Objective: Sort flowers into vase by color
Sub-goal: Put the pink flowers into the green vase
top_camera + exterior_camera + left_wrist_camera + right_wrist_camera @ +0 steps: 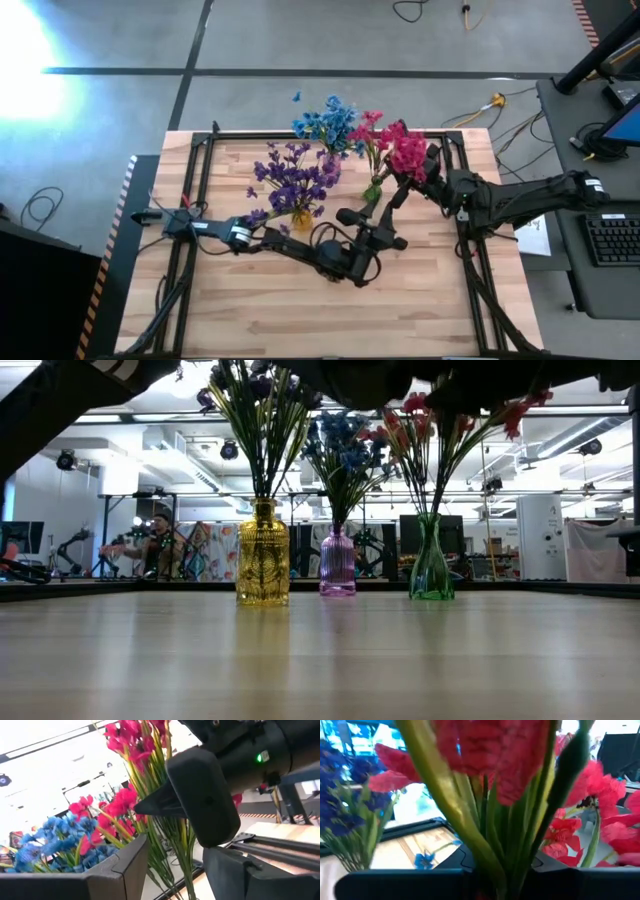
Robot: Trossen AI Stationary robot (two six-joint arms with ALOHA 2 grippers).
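Three glass vases stand in a row toward the far side of the wooden desk (330, 310), and the sorting looks close to finished: purple flowers (290, 180) fill the yellow vase (263, 555), blue flowers (328, 122) the purple vase (337, 562), and red-pink flowers (398, 148) the green vase (431, 560). The right gripper (415, 172) reaches in from the desk's right edge and sits among the red-pink blooms above the green vase; the right wrist view shows green stems (490, 835) running down between its fingers, so it appears to be pinching a bunch of red-pink sprigs, though the exact contact is hidden behind petals. The left gripper (380, 238) stretches across the middle of the desk and stops just in front of the green vase, its fingers (125, 865) spread and holding nothing. The main risk lies in that crowding: both arms work near one narrow-based vase, and a sideways pull on the held stems, or a nudge from the left arm, could tip the green vase or drag sprigs already seated in it back out. The stems fan widely, so a release made too high might leave the bunch leaning over the rim and onto the desk. The blue blooms stand just beside the red-pink ones, and a careless retreat could snag them. A lone blue bloom (296, 97) sticks out from the bunch in the purple vase.
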